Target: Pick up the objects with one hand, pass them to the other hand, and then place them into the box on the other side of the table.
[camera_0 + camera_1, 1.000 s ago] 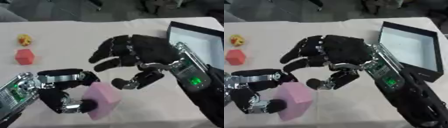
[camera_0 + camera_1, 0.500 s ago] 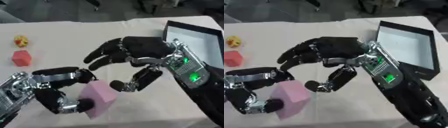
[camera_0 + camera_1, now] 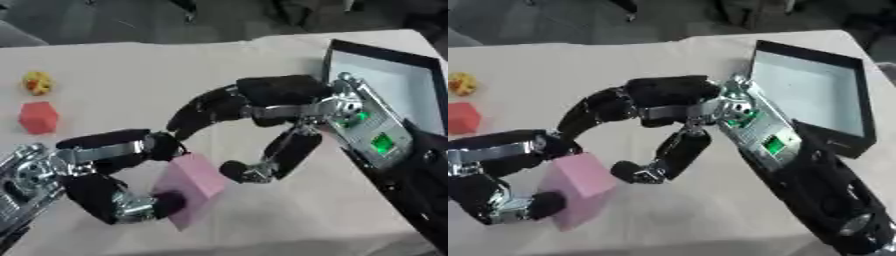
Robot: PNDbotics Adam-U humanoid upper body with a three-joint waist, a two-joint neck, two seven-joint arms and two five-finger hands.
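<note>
My left hand (image 3: pixel 101 175) holds a pink block (image 3: pixel 187 189) at the lower left, fingers over its top and thumb against its near left face, lifted above the table. My right hand (image 3: pixel 262 107) comes in from the right with fingers spread and curved over the block's top and its thumb (image 3: pixel 262 165) beside the block's right face, nearly touching it. A red cube (image 3: pixel 38 117) and a small yellow object (image 3: pixel 38 82) lie on the table at the far left. The black box (image 3: pixel 815 95) with a pale inside sits at the right edge.
A beige cloth (image 3: pixel 157 65) covers the table. Dark shapes show beyond the far edge. Bare cloth lies between the hands and the far edge.
My right hand has moved left and down toward the pink block, its fingers now arching over it. The left hand has kept the block in about the same place.
</note>
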